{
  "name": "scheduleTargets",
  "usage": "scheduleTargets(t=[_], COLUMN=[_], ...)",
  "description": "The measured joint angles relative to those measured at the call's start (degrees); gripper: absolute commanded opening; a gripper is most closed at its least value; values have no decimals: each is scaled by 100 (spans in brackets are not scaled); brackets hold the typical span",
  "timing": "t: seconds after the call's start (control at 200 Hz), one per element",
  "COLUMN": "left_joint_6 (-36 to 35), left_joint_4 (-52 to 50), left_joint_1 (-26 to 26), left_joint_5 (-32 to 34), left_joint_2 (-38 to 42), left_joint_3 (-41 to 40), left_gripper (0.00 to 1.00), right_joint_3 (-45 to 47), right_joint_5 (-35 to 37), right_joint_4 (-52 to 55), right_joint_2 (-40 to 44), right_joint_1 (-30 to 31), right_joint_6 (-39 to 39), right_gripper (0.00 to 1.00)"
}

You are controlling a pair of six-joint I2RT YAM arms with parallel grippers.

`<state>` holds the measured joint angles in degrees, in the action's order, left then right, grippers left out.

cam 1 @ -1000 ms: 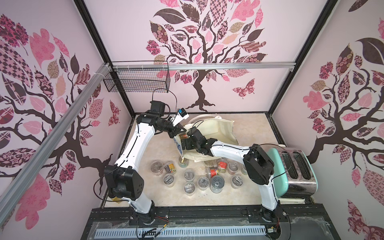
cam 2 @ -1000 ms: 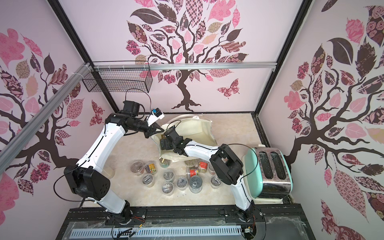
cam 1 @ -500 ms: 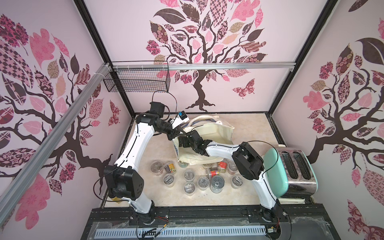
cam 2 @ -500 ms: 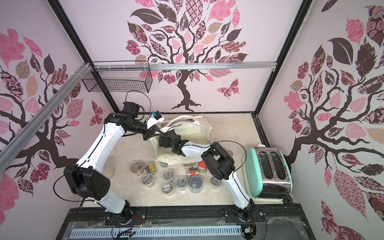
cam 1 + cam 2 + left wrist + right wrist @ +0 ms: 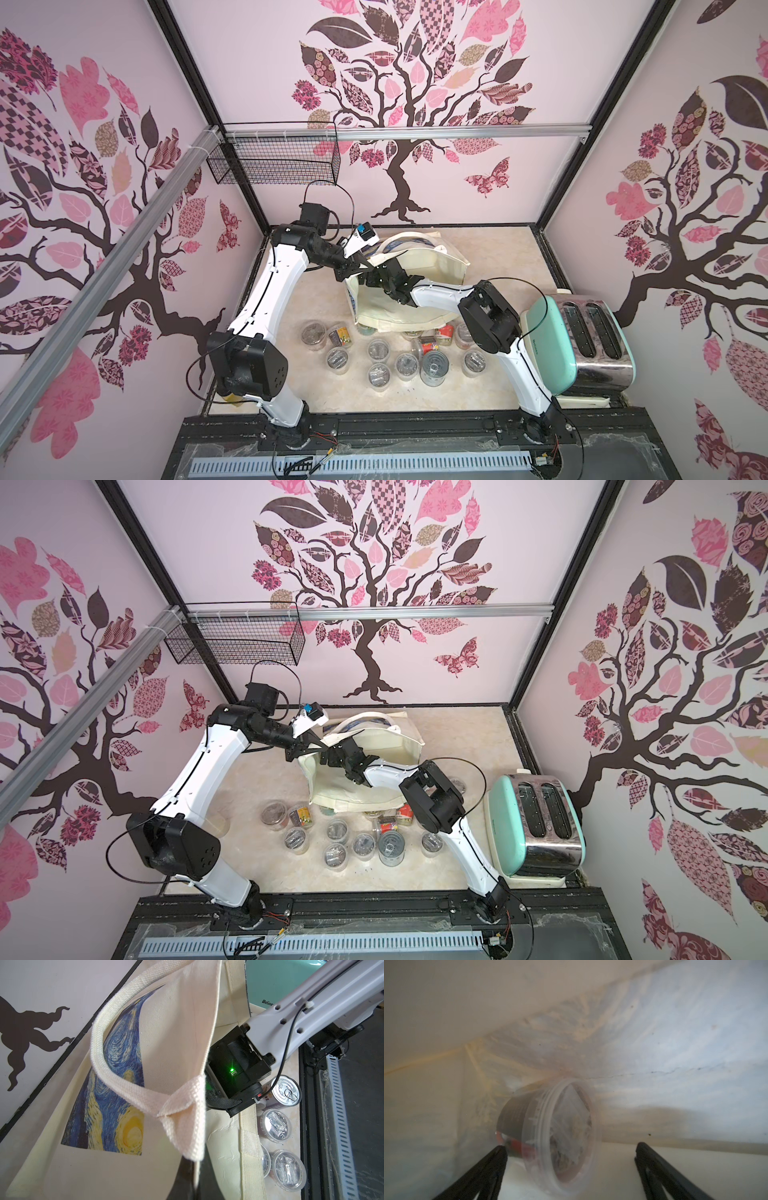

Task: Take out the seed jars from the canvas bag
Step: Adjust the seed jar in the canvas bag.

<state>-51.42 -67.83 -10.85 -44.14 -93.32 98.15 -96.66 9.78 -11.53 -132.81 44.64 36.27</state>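
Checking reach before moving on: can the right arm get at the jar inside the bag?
Probably yes: the right gripper is inside the bag, fingers spread, the jar on its side just ahead, nothing between.

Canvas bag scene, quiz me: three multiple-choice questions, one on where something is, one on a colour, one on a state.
1. Where is the right gripper?
A) inside the canvas bag
B) in a drawer
C) inside a sink

2. What colour is the toaster casing?
A) red
B) mint green
C) black

3. How does the seed jar ahead of the right gripper lie?
A) upright
B) on its side, lid on
C) on its side, lid off

Answers:
1 A, the right wrist view shows cloth walls all round it.
2 B, seen in both top views.
3 B, its clear lid faces sideways, seeds behind it.
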Motion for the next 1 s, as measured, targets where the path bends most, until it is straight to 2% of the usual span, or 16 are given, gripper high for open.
scheduleTargets(t=[0.175, 0.365, 0.6, 1.0], left_joint_6=[-146, -267, -243, 24], left_joint_4=[-76, -256, -240, -146], left_joint_1=[0, -28, -46, -44], left_joint_5=[57, 17, -37, -52], left_joint_2=[0, 0, 0, 0], left_joint_3=[0, -2, -2, -13], left_gripper=[0, 0, 0, 0], right_joint_3=[356, 1366, 2046, 1722], right_joint_5=[356, 645, 699, 72], right_joint_4=[-26, 70, 273, 643], right_joint_2=[122, 833, 1543, 1709], right_joint_1=[-2, -96, -361, -308], right_joint_6=[286, 391, 278, -579], right_gripper=[100, 99, 99, 100])
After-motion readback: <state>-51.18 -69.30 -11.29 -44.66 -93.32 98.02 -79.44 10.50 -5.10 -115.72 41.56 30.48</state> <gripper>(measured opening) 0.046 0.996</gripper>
